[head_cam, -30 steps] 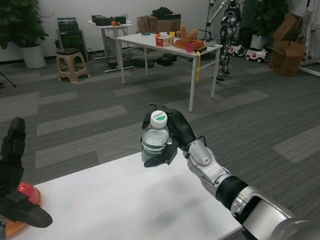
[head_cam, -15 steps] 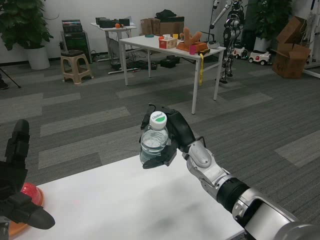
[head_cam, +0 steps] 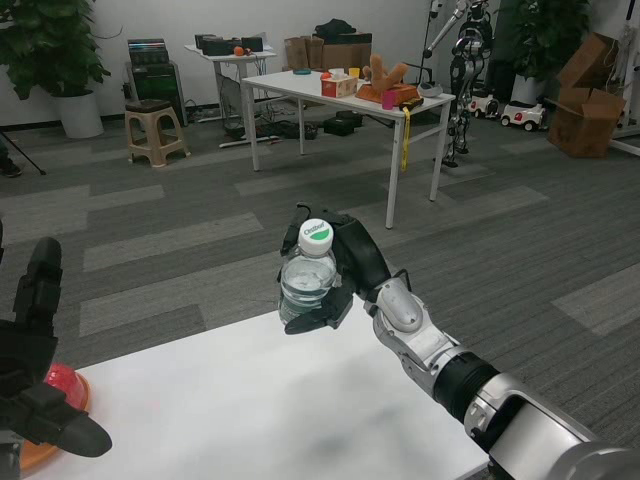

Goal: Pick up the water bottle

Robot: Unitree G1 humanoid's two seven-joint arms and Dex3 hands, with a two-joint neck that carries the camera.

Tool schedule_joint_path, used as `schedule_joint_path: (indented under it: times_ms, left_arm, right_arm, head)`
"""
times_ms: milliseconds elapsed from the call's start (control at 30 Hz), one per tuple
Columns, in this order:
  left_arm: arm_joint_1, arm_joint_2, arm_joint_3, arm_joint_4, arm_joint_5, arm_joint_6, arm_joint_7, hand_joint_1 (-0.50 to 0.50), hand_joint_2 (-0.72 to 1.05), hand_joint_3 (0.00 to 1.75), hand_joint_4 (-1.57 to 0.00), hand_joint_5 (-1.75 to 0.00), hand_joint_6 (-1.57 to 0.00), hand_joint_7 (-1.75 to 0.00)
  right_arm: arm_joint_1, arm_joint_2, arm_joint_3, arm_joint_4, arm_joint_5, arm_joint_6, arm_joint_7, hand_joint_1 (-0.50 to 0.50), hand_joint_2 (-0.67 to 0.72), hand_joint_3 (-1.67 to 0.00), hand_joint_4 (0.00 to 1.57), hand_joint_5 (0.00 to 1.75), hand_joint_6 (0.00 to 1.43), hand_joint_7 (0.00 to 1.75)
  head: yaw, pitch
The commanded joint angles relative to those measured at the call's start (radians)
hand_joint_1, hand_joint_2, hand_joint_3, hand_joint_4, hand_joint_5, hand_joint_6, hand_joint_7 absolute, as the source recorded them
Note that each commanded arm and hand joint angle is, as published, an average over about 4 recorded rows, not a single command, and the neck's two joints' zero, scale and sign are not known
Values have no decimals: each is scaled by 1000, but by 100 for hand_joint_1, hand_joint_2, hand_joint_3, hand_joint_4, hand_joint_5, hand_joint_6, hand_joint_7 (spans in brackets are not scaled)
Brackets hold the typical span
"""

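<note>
A clear water bottle (head_cam: 308, 283) with a white and green cap stands upright in the air above the far edge of the white table (head_cam: 270, 410). My right hand (head_cam: 345, 270) grips it, fingers wrapped around its body from behind and below. The silver right forearm runs from the lower right corner up to it. My left hand (head_cam: 35, 375) hangs at the left edge over the table, fingers spread and holding nothing.
A red dome on an orange plate (head_cam: 55, 400) lies at the table's left edge, just beside my left hand. Beyond the table is grey carpet, then another white table (head_cam: 350, 100) with boxes, a stool (head_cam: 153, 125) and a plant.
The view has tilted slightly, shifting the room. The bottle stays in my right hand at nearly the same height. My left hand has barely moved.
</note>
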Motion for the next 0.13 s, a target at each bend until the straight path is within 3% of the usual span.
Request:
schedule_joint_path:
  times_ms: [33, 133]
  left_arm:
    - [12, -3, 1, -6, -4, -6, -3, -43, -55, 7, 0, -10, 0, 0]
    - [13, -3, 1, -6, -4, -6, -3, -43, -55, 6, 0, -10, 0, 0]
  right_arm:
    - [-31, -14, -4, -17, 14, -2, -13, 33, -35, -79, 154, 136, 127, 140]
    - [-31, -14, -4, -17, 14, -2, -15, 33, -37, -79, 154, 136, 127, 140]
  head:
    - [3, 0]
    - [9, 0]
